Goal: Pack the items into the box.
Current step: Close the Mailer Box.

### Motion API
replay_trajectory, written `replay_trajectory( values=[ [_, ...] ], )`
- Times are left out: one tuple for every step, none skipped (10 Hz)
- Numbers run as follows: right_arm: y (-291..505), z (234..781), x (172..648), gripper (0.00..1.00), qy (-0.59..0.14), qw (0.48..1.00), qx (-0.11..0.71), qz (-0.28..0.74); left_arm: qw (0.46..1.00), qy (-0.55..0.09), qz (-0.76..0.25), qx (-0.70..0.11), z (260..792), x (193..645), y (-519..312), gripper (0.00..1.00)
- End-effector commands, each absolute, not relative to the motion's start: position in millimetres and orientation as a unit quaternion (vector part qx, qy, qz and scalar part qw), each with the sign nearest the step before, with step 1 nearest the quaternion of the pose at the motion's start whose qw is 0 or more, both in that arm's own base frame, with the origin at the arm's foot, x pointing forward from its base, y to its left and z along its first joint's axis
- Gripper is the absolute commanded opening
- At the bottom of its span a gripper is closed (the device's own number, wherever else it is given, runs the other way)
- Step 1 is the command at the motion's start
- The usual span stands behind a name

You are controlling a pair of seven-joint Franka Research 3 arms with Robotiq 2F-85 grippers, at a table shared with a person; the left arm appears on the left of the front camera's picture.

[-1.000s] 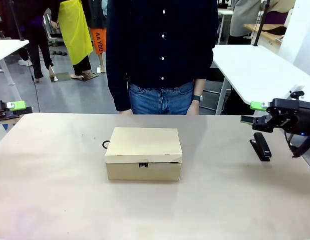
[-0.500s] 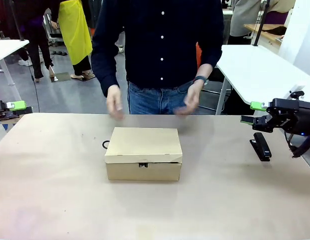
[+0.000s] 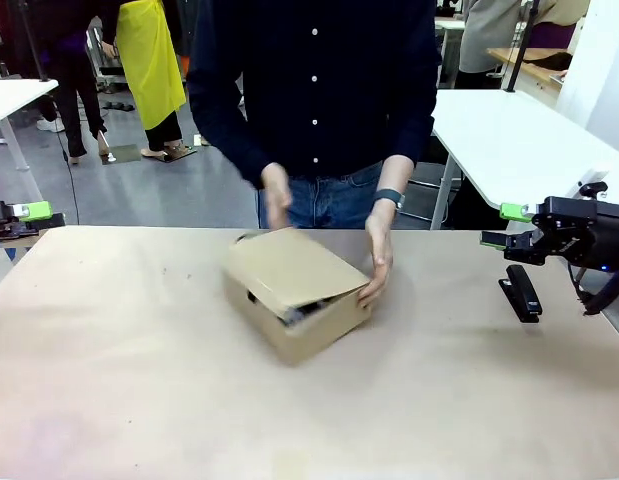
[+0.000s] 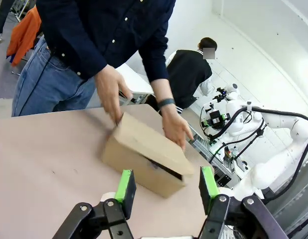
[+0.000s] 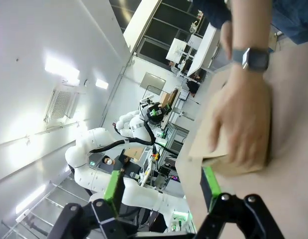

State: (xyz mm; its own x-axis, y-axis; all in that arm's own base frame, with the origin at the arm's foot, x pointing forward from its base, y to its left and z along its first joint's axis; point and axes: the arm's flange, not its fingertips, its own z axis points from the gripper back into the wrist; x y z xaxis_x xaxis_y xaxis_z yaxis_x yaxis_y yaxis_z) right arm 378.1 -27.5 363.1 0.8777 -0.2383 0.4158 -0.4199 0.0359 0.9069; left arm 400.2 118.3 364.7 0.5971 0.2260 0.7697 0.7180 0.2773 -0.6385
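Box: the brown cardboard box (image 3: 297,300) sits near the middle of the table (image 3: 109,380), turned at an angle so one corner faces the robot's side; it also shows in the left wrist view (image 4: 144,157).
Lid: the hinged flap (image 3: 284,268) is lifted a little at the front, leaving a dark gap below it.
Contents: something dark with a pale glint shows in the gap (image 3: 301,311); too little is visible to tell what it is.
Person's hands: one hand (image 3: 377,270) presses against the box's side on picture right, a dark watch (image 3: 390,198) on its wrist; the other hand (image 3: 277,198) is at the far edge of the flap.
Writing: none can be read on the box.
Left gripper: (image 4: 166,186) its green pads stand well apart with nothing between them; it sits at the table's left edge (image 3: 19,215), well away from the box.
Right gripper: (image 3: 504,227) jaws apart and empty, hovering at the table's right side, just above and beside the black stapler (image 3: 520,292); its own view shows the same gap between the pads (image 5: 161,188).
Stapler: lies flat on the table, well apart from the box.
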Motion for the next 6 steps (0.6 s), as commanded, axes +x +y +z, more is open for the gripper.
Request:
replay_trajectory(
  values=[
    [-25.9, 366.2, 377.9, 0.82, -0.244, 0.676, 0.691, 0.077, 0.683, -0.417, -0.184, -0.57, 367.8, 398.1, 119.6, 0.69],
    [-25.9, 366.2, 377.9, 0.82, -0.244, 0.676, 0.691, 0.077, 0.683, -0.417, -0.184, -0.57, 367.8, 398.1, 119.6, 0.69],
    [-25.9, 366.2, 377.9, 0.82, -0.244, 0.676, 0.691, 0.077, 0.683, -0.417, -0.184, -0.57, 367.8, 398.1, 119.6, 0.69],
    [-25.9, 366.2, 377.9, 0.82, -0.244, 0.676, 0.691, 0.077, 0.683, -0.417, -0.184, -0.57, 367.8, 398.1, 119.6, 0.69],
    [-25.9, 366.2, 377.9, 0.82, -0.244, 0.676, 0.691, 0.077, 0.683, -0.417, -0.184, -0.57, 367.8, 398.1, 119.6, 0.69],
    [-25.9, 366.2, 377.9, 0.82, -0.244, 0.676, 0.691, 0.077, 0.683, -0.417, -0.184, -0.57, 367.8, 398.1, 119.6, 0.69]
  ],
)
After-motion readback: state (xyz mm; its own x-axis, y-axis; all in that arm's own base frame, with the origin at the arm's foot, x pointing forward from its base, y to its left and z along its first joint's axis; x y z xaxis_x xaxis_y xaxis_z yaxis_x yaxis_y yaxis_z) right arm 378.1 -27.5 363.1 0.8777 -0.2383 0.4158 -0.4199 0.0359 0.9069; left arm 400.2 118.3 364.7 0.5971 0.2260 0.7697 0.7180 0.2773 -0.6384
